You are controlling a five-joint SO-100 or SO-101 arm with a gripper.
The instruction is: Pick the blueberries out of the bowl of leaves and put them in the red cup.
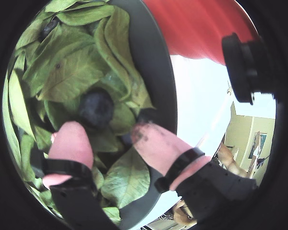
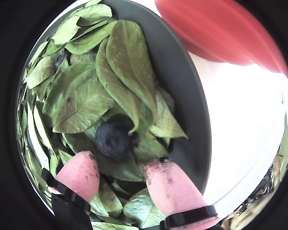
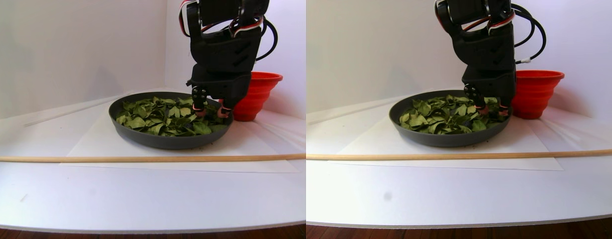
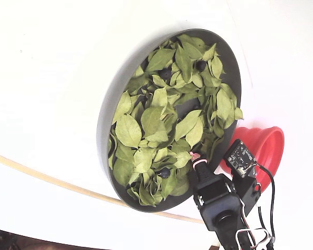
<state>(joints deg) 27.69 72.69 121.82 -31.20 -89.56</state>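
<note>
The dark grey bowl point(image 2: 182, 81) point(image 4: 104, 120) point(image 3: 169, 139) is filled with dry green leaves point(image 2: 81, 103) point(image 1: 72, 72). One dark blueberry point(image 1: 96, 109) point(image 2: 113, 140) lies on the leaves just ahead of my gripper's point(image 1: 110, 132) point(image 2: 125, 167) pink fingertips point(image 2: 79, 175). The gripper is open, reaching down into the bowl near the rim beside the red cup point(image 3: 254, 94) point(image 4: 266, 148) point(image 1: 201, 28). The berry sits in line with the gap, not clamped. A second berry point(image 2: 61, 58) peeks out farther in. The fixed view shows more blueberries point(image 4: 165, 172) among the leaves.
A thin wooden stick point(image 3: 137, 158) point(image 4: 41, 174) lies across the white table in front of the bowl. The red cup stands just outside the bowl's rim, close to a white wall point(image 3: 77, 45). A small camera board point(image 4: 241, 158) rides on the arm.
</note>
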